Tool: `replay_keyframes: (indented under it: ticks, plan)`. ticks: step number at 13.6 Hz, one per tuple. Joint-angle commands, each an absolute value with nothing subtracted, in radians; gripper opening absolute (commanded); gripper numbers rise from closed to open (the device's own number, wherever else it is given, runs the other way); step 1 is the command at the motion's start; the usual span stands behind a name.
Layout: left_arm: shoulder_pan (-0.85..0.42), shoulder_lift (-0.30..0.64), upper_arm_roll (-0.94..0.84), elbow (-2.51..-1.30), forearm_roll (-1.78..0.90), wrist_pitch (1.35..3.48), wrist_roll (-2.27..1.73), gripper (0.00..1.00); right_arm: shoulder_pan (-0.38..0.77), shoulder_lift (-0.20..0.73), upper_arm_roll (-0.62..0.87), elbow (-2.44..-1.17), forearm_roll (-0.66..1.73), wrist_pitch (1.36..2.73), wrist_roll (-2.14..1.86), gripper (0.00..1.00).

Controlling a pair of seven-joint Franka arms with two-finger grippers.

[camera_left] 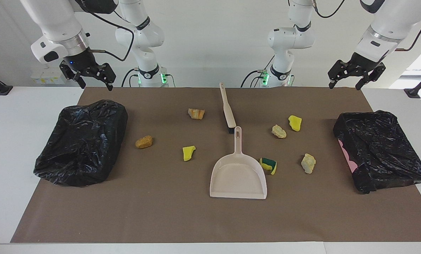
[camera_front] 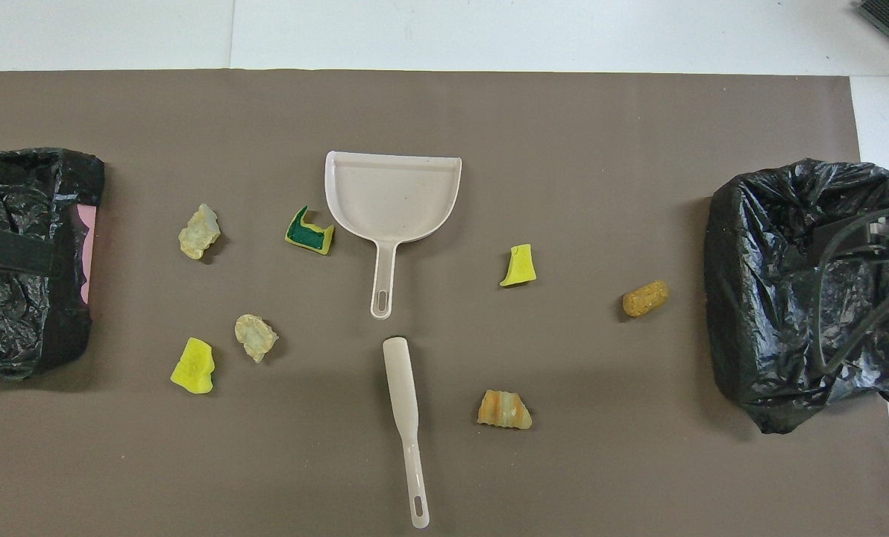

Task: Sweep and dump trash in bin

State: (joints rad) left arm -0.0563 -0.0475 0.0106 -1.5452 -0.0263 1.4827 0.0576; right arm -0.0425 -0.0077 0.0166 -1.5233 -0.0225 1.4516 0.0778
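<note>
Nothing started: all seven small torn foam chunks (camera_left: 196, 113) lie loose on the brown mat around the untouched beige plastic dustpan (camera_left: 238, 176) and beige hand brush (camera_left: 227, 107), both black-bagged bins (camera_left: 81, 141) unfed, left gripper (camera_left: 356, 74) and right gripper (camera_left: 87, 73) up, open, empty.

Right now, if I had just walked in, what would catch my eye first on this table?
Probably the cream plastic dustpan in the middle of the brown mat, its matching brush lying just nearer to the robots. Torn foam chunks in yellow, tan and orange lie scattered around them, none yet in the pan. A bin lined with crumpled black plastic sits at each end, the left arm's and the right arm's, while both grippers, left and right, hang open and empty above.
</note>
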Motion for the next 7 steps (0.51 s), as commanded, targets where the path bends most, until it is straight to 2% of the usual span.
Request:
replay_keyframes:
  ticks: [1,7]
  plan:
    - [-0.040,-0.046,-0.003,-1.526,-0.023,1.451,0.060,1.00,-0.046,-0.020,0.018,-1.520,-0.008,1.428,0.087,1.00]
    - [-0.026,-0.049,0.005,-1.526,-0.020,1.454,0.064,1.00,-0.038,-0.020,0.021,-1.522,-0.009,1.416,0.066,1.00]
